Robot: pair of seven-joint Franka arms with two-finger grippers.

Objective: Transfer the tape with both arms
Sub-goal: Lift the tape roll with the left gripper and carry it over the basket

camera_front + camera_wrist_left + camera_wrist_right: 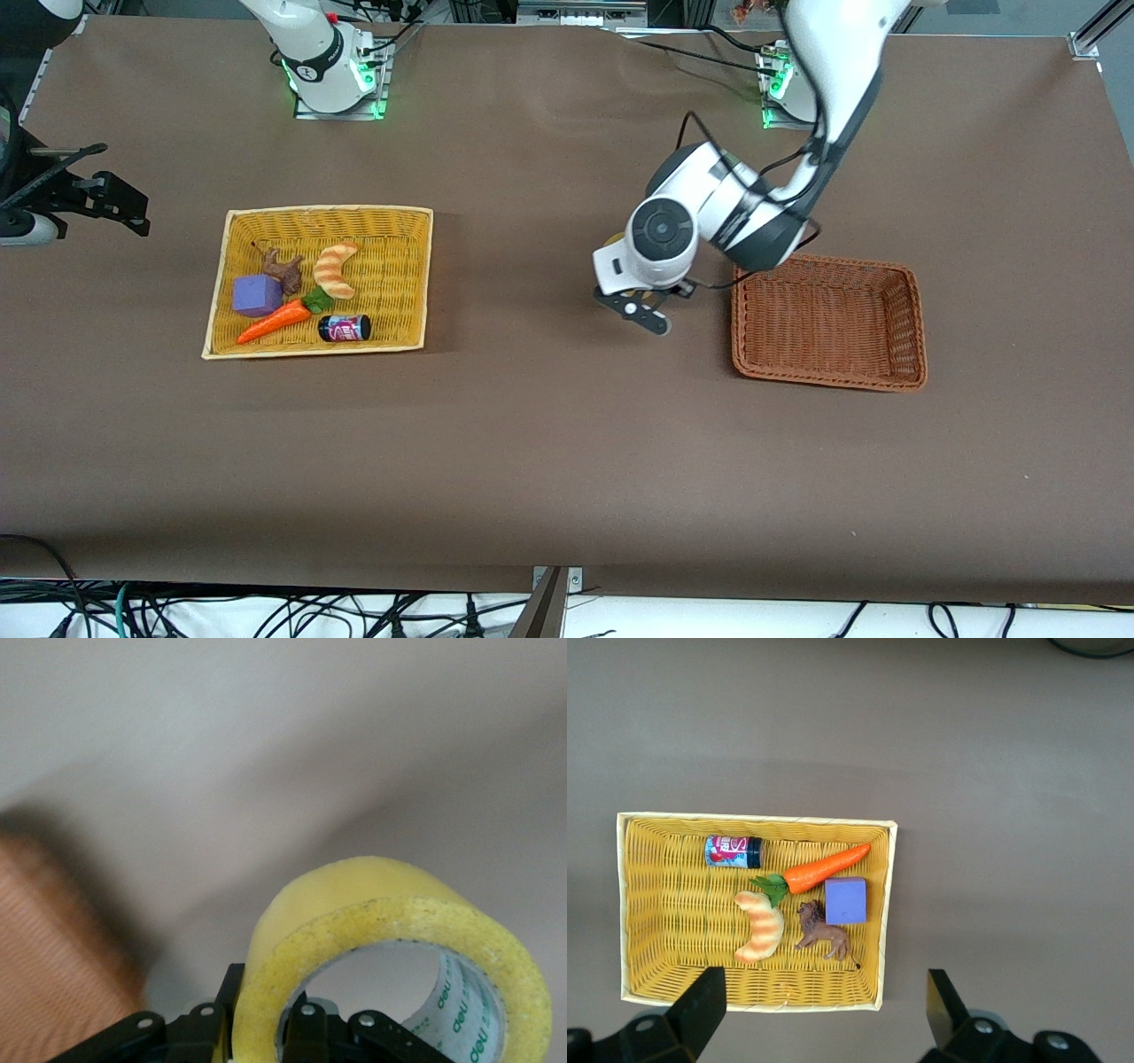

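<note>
The left gripper [266,1036] is clamped through the wall of the tape [390,939], lifting it over the desk [532,443] beside the brown basket [917,292], ready for delivery. The right gripper [824,1010] waits, fingers spread, above the yellow basket [625,904].

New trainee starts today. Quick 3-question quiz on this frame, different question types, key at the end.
1. True or false: the left gripper is shut on the tape.
2. Which item lies in the yellow basket? A) croissant toy B) scissors C) mug
3. Fill in: the brown basket sits toward the ____ arm's end of the table.

Key
1. True. One finger is inside the ring, one outside.
2. A. It lies with a carrot, purple block, lion figure and small can. The right gripper hangs open above that basket.
3. left
</note>
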